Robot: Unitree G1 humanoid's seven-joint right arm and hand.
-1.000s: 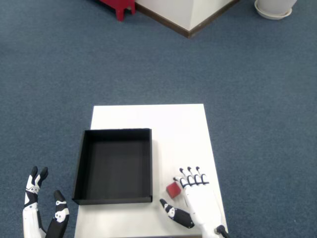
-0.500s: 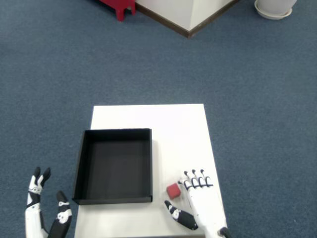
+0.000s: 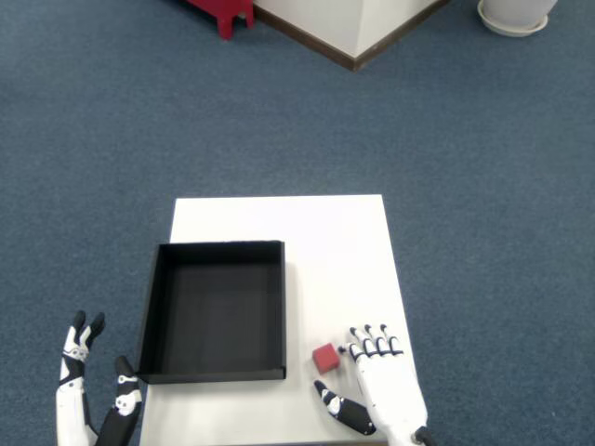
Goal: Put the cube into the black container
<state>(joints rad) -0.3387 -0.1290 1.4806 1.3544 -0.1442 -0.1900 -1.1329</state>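
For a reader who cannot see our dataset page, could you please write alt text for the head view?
A small red cube sits on a white table, just right of an empty black container and just left of the robot's open right hand, which is not holding it. The left hand hangs off the table's left edge over blue carpet.

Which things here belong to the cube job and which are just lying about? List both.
For the job:
red cube, on the white table
black container, empty
right hand, open beside the cube

Lying about:
left hand, off the table
red stand
white pot
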